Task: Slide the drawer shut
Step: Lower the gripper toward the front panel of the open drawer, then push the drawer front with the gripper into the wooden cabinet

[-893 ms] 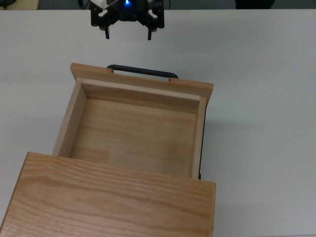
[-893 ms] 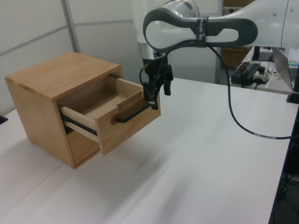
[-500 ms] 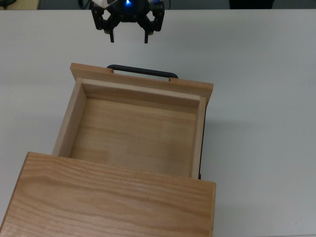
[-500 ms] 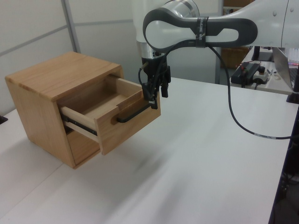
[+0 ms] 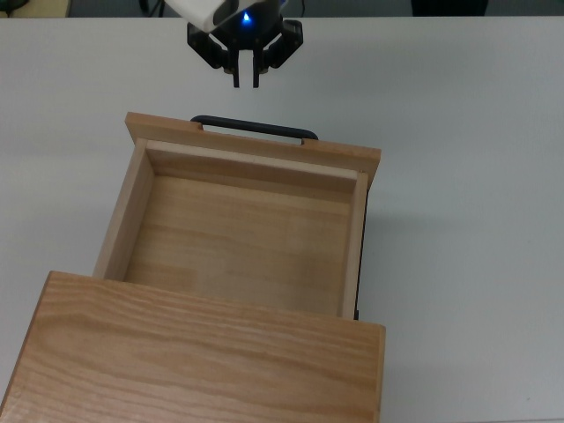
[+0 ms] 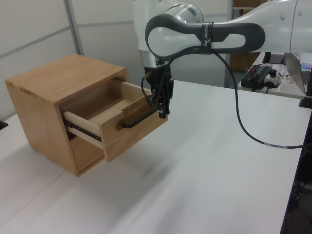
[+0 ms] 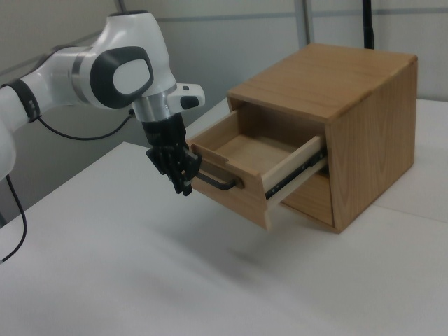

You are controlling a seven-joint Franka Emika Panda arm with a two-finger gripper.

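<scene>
The light wooden box-shaped drawer with a thin black bar handle [image 5: 238,220] was recorded well pulled out of the grained wooden cabinet [image 5: 198,357]; in the top view it filled the centre of the frame, the cabinet top covering the lower part. The black two-finger pincer [image 5: 245,81] was seen at the upper centre of the top view, fingers drawn nearly together with only a narrow slit between them, and nothing was held.

Key relation: the drawer lay directly below the pincer in the top view, toward the lower edge of the frame. The black bar handle [image 5: 254,128] ran left to right across the frame, crosswise to the line from pincer to cabinet. The pincer stood just beyond the handle, over its middle portion, a strip of white surface [image 5: 467,106] showing between them.

In the left view the pincer [image 6: 161,110] appeared close against the front panel beside the handle [image 6: 141,118]; contact could not be confirmed. A push toward the cabinet was judged to be the coming move.
</scene>
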